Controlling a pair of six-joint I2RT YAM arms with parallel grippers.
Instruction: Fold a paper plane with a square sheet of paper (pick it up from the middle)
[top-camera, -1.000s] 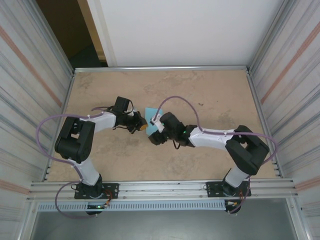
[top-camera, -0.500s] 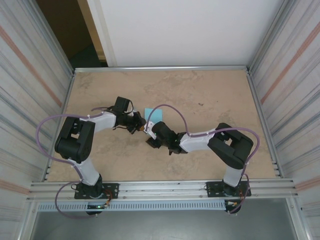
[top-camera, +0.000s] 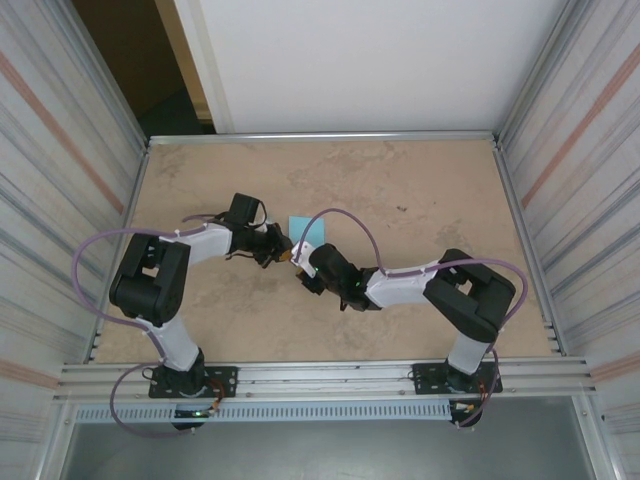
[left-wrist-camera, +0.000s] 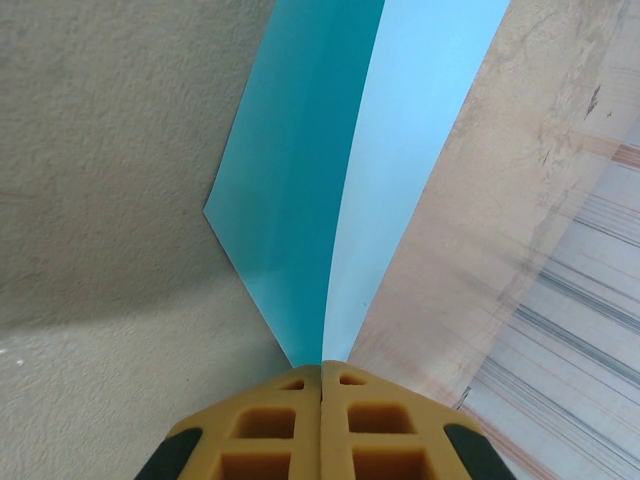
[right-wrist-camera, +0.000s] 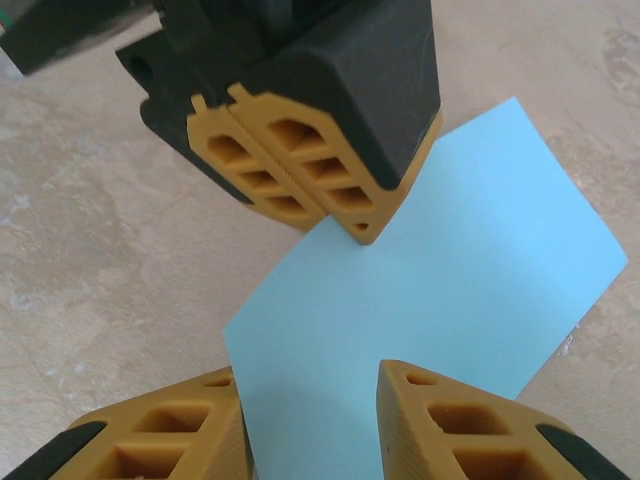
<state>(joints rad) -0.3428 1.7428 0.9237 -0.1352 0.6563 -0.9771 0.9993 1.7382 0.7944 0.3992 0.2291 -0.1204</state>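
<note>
Top external: left gripper (top-camera: 283, 252) and right gripper (top-camera: 300, 270) stand nearly tip to tip, square sheet of paper (top-camera: 303, 226) just beyond them. Left wrist: jaws shut, pinching the sheet's near edge. Right wrist: jaws partly apart, sheet's edge between them.

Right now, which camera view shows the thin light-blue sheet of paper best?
The right wrist view: the light-blue sheet of paper turns its broad face to it, pinched at one edge by the left gripper. The left wrist view sees it steeply, bent. The top view gives a small patch.
</note>
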